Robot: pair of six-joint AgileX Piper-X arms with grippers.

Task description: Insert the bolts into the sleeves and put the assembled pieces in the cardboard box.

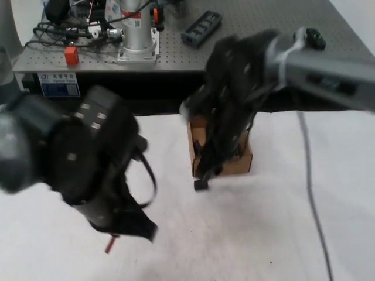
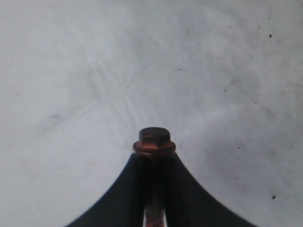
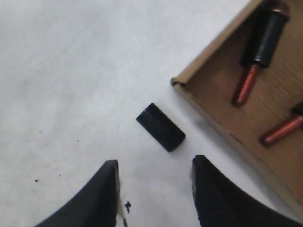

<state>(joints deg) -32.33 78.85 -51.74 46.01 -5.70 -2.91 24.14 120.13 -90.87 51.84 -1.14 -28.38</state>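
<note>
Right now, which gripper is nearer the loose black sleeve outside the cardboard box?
Right. The right gripper is open just over the sleeve, beside the cardboard box; the left gripper, shut on a bolt, is far off across the cloth.

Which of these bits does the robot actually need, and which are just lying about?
Job: bolt in the left gripper; black sleeve on the cloth, ahead of the open right gripper; cardboard box; assembled pieces inside it.
Lying about: orange block, cables, black tray, metal post on the rear bench.
</note>
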